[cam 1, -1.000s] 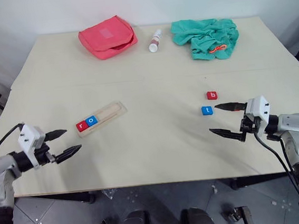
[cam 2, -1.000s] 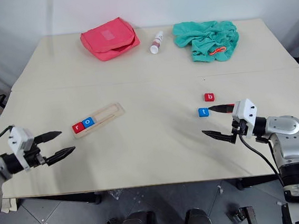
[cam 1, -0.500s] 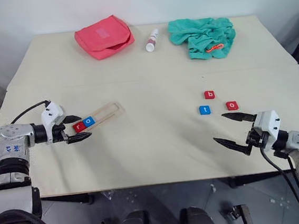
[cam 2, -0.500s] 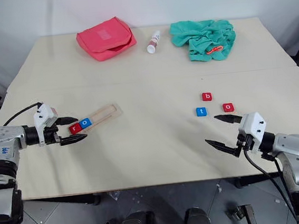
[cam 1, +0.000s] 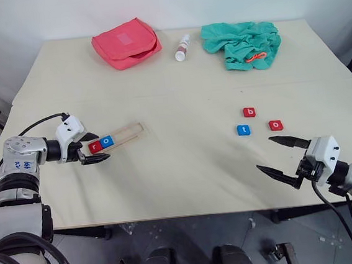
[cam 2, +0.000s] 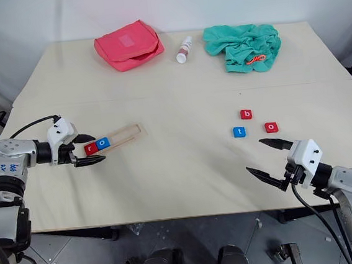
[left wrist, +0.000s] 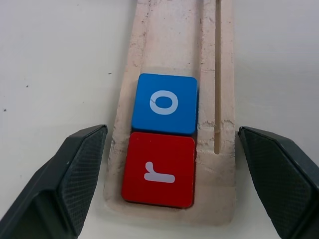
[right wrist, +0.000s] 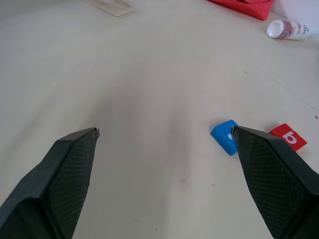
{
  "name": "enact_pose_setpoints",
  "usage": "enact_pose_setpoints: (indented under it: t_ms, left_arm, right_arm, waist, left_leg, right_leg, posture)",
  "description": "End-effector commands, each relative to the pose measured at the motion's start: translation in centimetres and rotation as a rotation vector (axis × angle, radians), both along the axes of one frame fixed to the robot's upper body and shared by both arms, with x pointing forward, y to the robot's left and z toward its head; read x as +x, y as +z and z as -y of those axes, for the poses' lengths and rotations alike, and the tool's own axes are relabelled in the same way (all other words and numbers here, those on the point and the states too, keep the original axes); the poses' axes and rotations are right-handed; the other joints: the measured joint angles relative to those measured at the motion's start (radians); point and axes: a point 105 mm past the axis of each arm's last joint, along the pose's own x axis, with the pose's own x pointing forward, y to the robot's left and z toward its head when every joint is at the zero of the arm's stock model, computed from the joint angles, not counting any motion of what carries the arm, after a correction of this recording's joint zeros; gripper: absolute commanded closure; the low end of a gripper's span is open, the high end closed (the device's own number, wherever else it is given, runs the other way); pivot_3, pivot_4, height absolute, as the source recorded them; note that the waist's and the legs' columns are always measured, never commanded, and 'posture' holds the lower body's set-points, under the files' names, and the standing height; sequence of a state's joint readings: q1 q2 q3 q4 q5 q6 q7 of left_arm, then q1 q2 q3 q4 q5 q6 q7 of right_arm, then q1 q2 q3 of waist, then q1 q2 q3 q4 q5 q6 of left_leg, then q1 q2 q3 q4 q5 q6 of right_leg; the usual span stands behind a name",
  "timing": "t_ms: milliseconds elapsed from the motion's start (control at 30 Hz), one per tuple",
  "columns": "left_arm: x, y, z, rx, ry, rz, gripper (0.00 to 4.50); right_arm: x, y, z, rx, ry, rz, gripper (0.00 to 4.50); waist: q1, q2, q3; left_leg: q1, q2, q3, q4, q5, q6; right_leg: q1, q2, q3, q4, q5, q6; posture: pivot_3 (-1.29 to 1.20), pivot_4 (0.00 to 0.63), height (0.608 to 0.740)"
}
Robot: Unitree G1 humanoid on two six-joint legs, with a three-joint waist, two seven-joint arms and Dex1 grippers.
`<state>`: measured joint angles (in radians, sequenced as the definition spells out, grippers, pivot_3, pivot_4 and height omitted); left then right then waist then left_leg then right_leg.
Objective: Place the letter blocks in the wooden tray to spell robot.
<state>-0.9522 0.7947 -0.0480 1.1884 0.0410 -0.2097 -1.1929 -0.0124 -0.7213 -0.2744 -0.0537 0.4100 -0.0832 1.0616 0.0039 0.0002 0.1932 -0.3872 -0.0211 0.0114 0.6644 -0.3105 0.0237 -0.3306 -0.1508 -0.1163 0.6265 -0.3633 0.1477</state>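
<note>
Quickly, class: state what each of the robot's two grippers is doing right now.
Left gripper: open, empty, fingers either side of the wooden tray end by the red r block.
Right gripper: open, holding nothing, above bare table.

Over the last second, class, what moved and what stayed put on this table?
The left gripper moved in to the wooden tray, its open fingers now either side of the end holding the red r and blue o. The right gripper pulled back, still open, uncovering a red o. The b, t and tray stayed put.
</note>
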Motion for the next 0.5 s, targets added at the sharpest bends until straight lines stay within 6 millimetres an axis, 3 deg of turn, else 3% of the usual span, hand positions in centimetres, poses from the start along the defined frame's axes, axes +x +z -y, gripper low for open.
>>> enact_pose_setpoints:
  t_ms: [33,67,233,500]
  left_arm:
    - [-0.7,-1.5,-0.2,0.056,-0.021,-0.058,0.0]
    - [-0.9,-1.8,-0.3,0.065,-0.025,-0.074,0.0]
    - [-1.4,-1.9,-0.2,0.031,-0.056,-0.076,1.11]
    - [-1.9,-1.1,1.5,-0.008,-0.171,-0.059,1.11]
  right_arm:
    - [0.1,1.4,0.1,-0.005,0.004,0.047,0.07]
    - [0.2,1.3,0.0,-0.005,0.006,0.047,0.07]
    - [0.9,1.5,-0.2,-0.007,0.015,0.051,0.0]
    - [1.1,1.4,-0.2,-0.01,0.033,0.037,0.0]
  waist:
    - [0.0,0.0,0.0]
    - [-0.001,0.0,0.0]
    - [-0.004,0.0,0.0]
    - [-0.003,0.0,0.0]
  left_leg:
    - [0.0,0.0,0.0,0.0,0.0,0.0]
    - [0.0,0.0,0.0,0.0,0.0,0.0]
    - [0.0,0.0,0.0,0.0,0.0,0.0]
    - [0.0,0.0,0.0,0.0,0.0,0.0]
  right_leg:
    - [0.0,0.0,0.0,0.0,0.0,0.0]
    - [0.0,0.0,0.0,0.0,0.0,0.0]
    - [0.0,0.0,0.0,0.0,0.0,0.0]
    - [0.0,0.0,0.0,0.0,0.0,0.0]
  posture:
    - [0.0,0.15,0.74]
    - [0.0,0.15,0.74]
    - [0.0,0.15,0.74]
    - [0.0,0.15,0.74]
